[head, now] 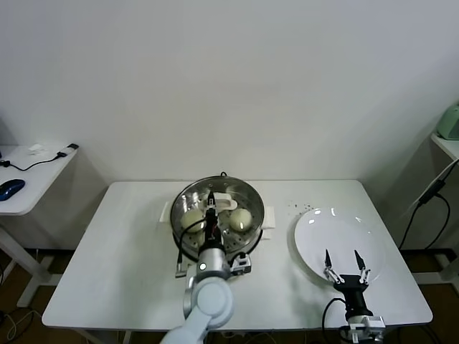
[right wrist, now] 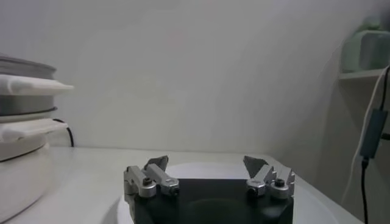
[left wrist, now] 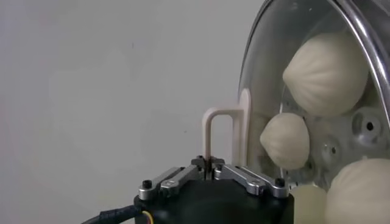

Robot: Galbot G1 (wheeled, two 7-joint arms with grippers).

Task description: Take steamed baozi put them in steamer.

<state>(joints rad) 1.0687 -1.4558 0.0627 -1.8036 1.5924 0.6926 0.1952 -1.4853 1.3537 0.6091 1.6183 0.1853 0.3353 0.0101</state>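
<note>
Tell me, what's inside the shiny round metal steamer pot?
Cream-white steamed buns lie on the holed tray inside the shiny steel steamer. The left gripper, pinching the glass lid's white handle, hides part of the inside.

Shiny steel steamer (head: pixel 252 203), matt baozi (head: pixel 241 218)

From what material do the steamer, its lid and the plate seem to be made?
The steamer looks like polished stainless steel: its wall mirrors the baozi. The lid, held by its cream handle, likely plastic, in the left gripper, appears to be clear glass with a metal rim, since buns show through it. The plate is glossy white, perhaps ceramic or melamine.
</note>
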